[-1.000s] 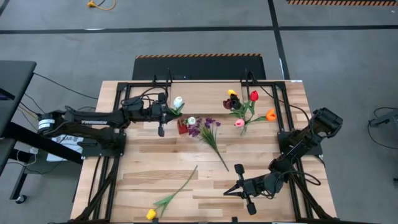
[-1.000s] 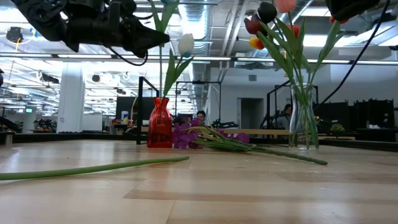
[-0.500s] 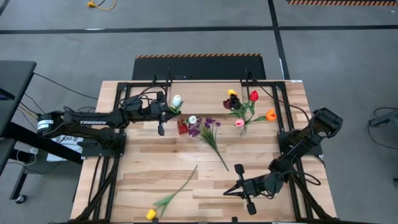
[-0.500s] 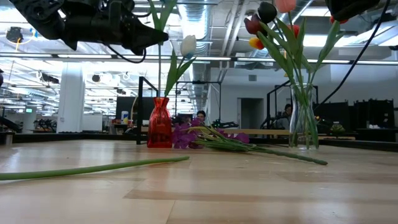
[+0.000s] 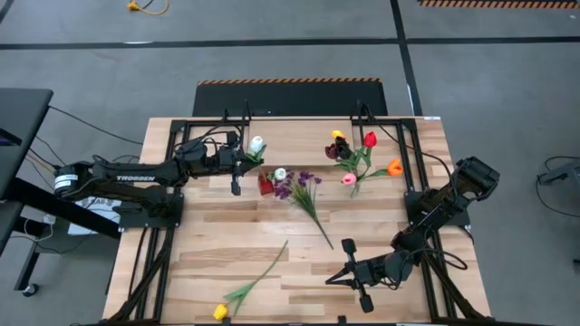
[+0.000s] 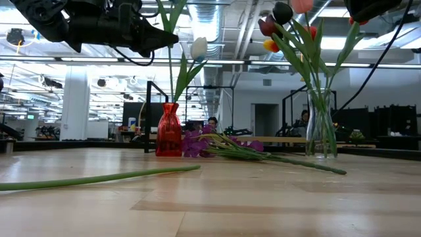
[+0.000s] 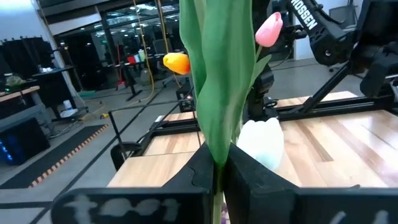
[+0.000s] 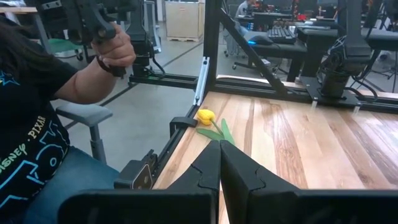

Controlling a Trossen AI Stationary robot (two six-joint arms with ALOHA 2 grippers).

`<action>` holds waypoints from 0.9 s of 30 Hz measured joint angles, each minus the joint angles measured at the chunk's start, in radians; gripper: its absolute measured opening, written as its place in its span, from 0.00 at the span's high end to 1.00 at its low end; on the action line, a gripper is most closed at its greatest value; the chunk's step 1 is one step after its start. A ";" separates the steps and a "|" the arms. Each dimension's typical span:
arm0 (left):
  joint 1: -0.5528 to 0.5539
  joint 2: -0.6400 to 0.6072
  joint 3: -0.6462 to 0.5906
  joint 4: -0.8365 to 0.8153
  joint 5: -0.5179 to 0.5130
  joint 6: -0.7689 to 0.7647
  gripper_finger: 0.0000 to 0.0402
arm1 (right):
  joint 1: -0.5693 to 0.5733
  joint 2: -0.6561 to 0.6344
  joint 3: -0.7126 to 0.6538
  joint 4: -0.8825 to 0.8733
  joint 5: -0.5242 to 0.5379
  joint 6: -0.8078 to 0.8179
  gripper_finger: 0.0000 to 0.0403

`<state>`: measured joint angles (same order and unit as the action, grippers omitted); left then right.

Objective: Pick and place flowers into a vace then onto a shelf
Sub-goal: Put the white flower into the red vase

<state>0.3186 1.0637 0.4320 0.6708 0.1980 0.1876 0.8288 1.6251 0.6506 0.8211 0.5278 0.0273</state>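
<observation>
Yellow tulip (image 5: 220, 311): it lies at the near edge of the counter (image 5: 227, 235), on the left side; its green stem (image 5: 263, 270) runs slanting toward the middle.
My right pincer (image 5: 352, 265): it hovers above the near right part of the counter; its fingers are pressed together and hold nothing. In its own wrist view the yellow tulip lies just beyond the fingertips.
Person (image 8: 43, 106): sits beside the counter in a dark printed shirt, one hand (image 8: 115, 53) raised on a dark handle.
Purple sprig (image 5: 304, 190): it lies flat in the middle of the counter, blossoms just beside the red vase, stem pointing toward the near right.
Red vase (image 6: 169, 130): it stands upright behind the middle, with one pale flower (image 5: 280, 174) at its mouth.
My left pincer (image 5: 243, 159): it hangs above the counter just left of the red vase, clenched on the stem of the white tulip (image 5: 257, 144); the bloom is higher than the vase rim and the stem (image 6: 172, 72) hangs down to the vase.
Glass vase (image 6: 320, 128): it stands on the far right of the counter, well apart from the red one; it holds red (image 5: 370, 139), orange (image 5: 394, 167), pink (image 5: 349, 179), yellow (image 5: 338, 136) and dark tulips.
</observation>
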 joint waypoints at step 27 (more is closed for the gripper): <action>-0.003 -0.158 0.000 -0.158 -0.030 -0.003 1.00 | 0.000 0.000 0.000 -0.003 0.000 0.000 1.00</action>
<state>0.3153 0.9062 0.4320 0.5124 0.1678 0.1843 0.8288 1.6253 0.6506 0.8181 0.5278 0.0273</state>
